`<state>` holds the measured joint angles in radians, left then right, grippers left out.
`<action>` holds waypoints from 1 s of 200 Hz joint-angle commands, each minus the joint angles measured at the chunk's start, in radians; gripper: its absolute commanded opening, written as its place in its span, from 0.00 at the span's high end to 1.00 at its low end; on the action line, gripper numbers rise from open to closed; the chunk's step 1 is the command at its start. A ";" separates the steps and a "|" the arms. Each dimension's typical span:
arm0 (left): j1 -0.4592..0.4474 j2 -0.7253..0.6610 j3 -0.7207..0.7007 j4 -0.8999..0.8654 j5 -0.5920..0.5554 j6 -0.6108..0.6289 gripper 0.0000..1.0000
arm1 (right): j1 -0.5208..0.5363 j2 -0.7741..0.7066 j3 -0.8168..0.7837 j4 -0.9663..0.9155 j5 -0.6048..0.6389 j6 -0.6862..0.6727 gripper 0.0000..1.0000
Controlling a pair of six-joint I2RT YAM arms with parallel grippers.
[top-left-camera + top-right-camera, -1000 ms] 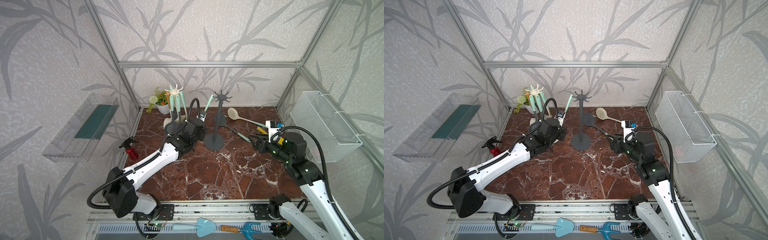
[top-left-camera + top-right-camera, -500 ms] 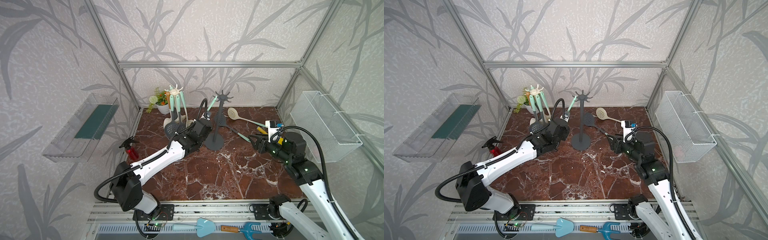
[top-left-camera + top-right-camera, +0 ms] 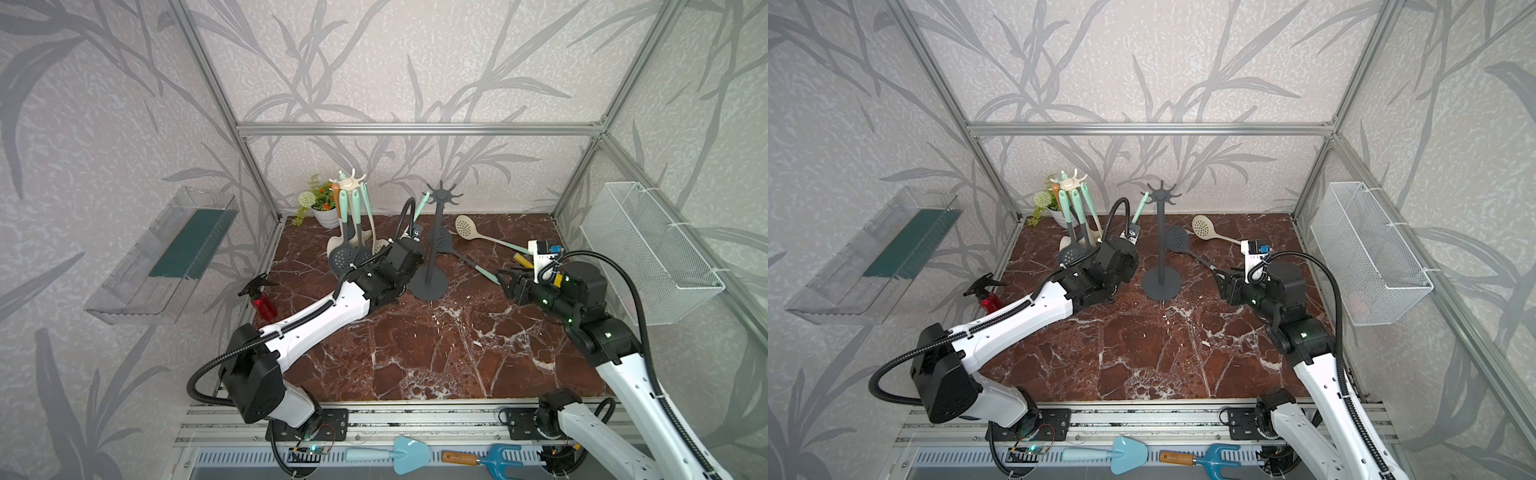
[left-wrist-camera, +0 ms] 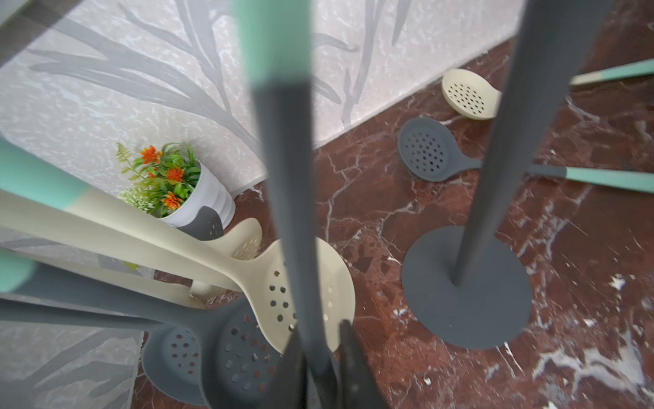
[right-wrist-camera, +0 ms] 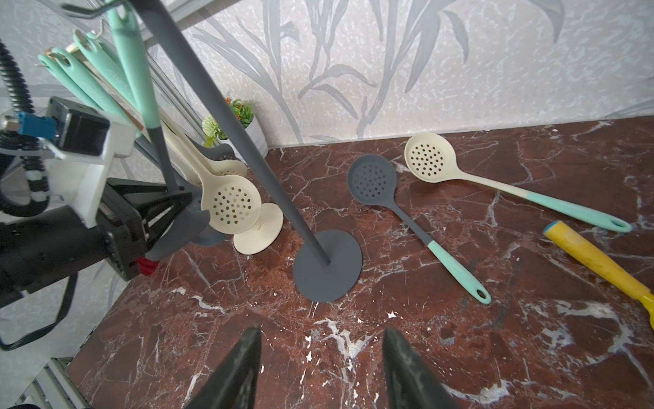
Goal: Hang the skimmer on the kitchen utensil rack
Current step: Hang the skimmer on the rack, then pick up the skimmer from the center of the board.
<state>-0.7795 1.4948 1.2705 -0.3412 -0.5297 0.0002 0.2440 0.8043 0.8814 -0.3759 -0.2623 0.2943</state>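
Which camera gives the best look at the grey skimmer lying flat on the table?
The right wrist view: the grey skimmer lies whole there, head to loop. In the left wrist view the dark rack's pole crosses its handle; both top views show it small.

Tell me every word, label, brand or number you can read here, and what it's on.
None: no word, label, brand or number can be read in any view.
Teal handle of the grey skimmer lying flat: any maker's mark is too small to tell.
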 commanded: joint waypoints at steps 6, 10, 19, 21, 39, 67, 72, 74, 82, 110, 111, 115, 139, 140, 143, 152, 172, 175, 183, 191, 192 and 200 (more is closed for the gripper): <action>-0.006 -0.056 0.052 -0.096 0.127 -0.034 0.57 | -0.002 0.030 0.014 -0.031 0.066 -0.003 0.42; -0.006 -0.066 0.050 -0.096 0.141 -0.036 0.52 | -0.002 0.037 0.013 -0.032 0.071 -0.002 0.41; -0.004 -0.094 0.040 -0.089 0.168 -0.039 0.43 | -0.002 0.056 0.012 -0.039 0.087 0.003 0.40; -0.003 -0.101 0.036 -0.086 0.172 -0.041 0.42 | -0.002 0.060 0.011 -0.041 0.090 0.004 0.40; 0.017 -0.155 0.014 -0.087 0.239 -0.052 0.29 | -0.002 0.097 0.002 -0.038 0.115 0.016 0.37; 0.085 -0.230 -0.029 -0.113 0.373 -0.088 0.20 | -0.002 0.152 -0.021 0.006 0.152 0.044 0.33; 0.105 -0.243 -0.043 -0.110 0.406 -0.097 0.18 | -0.002 0.165 -0.024 0.015 0.156 0.048 0.32; 0.114 -0.250 -0.049 -0.109 0.416 -0.101 0.17 | -0.002 0.172 -0.024 0.018 0.159 0.049 0.32; 0.145 -0.275 -0.074 -0.101 0.467 -0.110 0.15 | -0.002 0.197 -0.024 0.026 0.169 0.057 0.32; 0.229 -0.339 -0.146 -0.080 0.563 -0.117 0.09 | -0.002 0.282 -0.018 0.074 0.184 0.079 0.32; 0.231 -0.340 -0.148 -0.081 0.566 -0.116 0.09 | -0.002 0.285 -0.018 0.076 0.185 0.080 0.32; 0.236 -0.345 -0.156 -0.077 0.571 -0.113 0.07 | -0.001 0.298 -0.018 0.085 0.188 0.081 0.32; 0.281 -0.368 -0.191 -0.067 0.651 -0.101 0.03 | -0.003 0.406 0.019 0.096 0.210 0.079 0.33; 0.282 -0.368 -0.191 -0.066 0.655 -0.101 0.03 | -0.003 0.411 0.022 0.097 0.211 0.078 0.33; 0.290 -0.370 -0.197 -0.063 0.667 -0.100 0.02 | -0.003 0.426 0.029 0.096 0.211 0.077 0.33; 0.301 -0.381 -0.209 -0.053 0.702 -0.095 0.02 | -0.003 0.469 0.045 0.103 0.212 0.079 0.35; 0.317 -0.406 -0.243 -0.019 0.751 -0.084 0.01 | -0.003 0.561 0.079 0.132 0.215 0.085 0.36; 0.322 -0.408 -0.247 -0.016 0.762 -0.083 0.01 | -0.004 0.575 0.085 0.134 0.218 0.083 0.37; 0.329 -0.417 -0.258 -0.008 0.789 -0.079 0.01 | -0.006 0.619 0.111 0.134 0.225 0.080 0.38; 0.335 -0.423 -0.265 -0.006 0.816 -0.071 0.01 | -0.011 0.666 0.142 0.127 0.219 0.075 0.38; 0.336 -0.424 -0.266 -0.005 0.817 -0.070 0.01 | -0.012 0.672 0.146 0.127 0.219 0.075 0.39; 0.341 -0.429 -0.272 0.000 0.830 -0.068 0.01 | -0.018 0.716 0.180 0.113 0.204 0.082 0.39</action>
<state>-0.4545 1.1015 1.0176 -0.3859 0.1959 -0.0898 0.2420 1.4265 0.9680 -0.2844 -0.0597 0.3725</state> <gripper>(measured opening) 0.992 0.616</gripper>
